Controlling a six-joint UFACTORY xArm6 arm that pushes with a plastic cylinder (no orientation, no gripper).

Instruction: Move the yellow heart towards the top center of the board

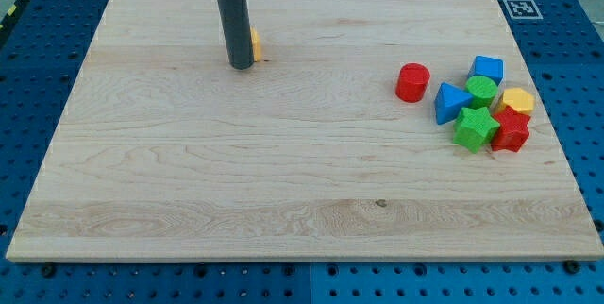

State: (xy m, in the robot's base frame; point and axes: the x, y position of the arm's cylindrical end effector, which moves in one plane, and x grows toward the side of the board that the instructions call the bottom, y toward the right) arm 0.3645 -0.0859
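Note:
The yellow heart [256, 44] lies near the view's top, left of centre, mostly hidden behind my rod; only its right edge shows. My tip [242, 64] rests on the board right against the heart's left side, touching or almost touching it. The wooden board [283, 172] fills most of the view.
A cluster of blocks sits at the view's right: a red cylinder [412, 83], a blue triangle [451, 102], a green round block [481, 89], a blue block [488, 67], a yellow block [517, 101], a green star [476, 128] and a red star [511, 130].

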